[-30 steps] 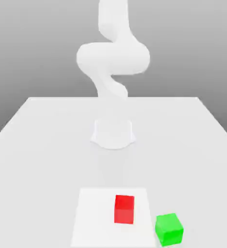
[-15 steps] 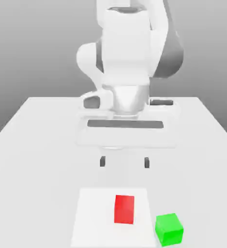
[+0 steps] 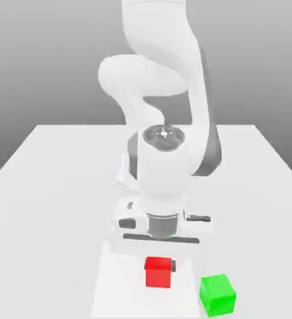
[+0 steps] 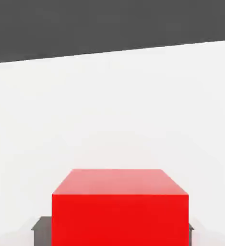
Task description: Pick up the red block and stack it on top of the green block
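The red block [image 3: 159, 274] rests on a lighter white square patch [image 3: 114, 283] near the table's front edge. My gripper [image 3: 159, 268] has come straight down over it, and its jaws sit tight against the block's two sides. One dark fingertip [image 3: 172, 266] shows at the block's right side in the exterior view. Up close in the hand view, the red block [image 4: 120, 211] sits between dark fingertips [image 4: 41, 229]. The green block [image 3: 217, 295] stands on the table a short way toward the exterior view's right of the red one, apart from it.
The white table [image 3: 48, 187] stretches back to the arm's base, behind the hand. The green block lies close to the front edge of the exterior view.
The hand has dropped from above the table down onto the red block. The fingers, wide apart half a second ago, have closed in on its sides. Neither block has shifted.
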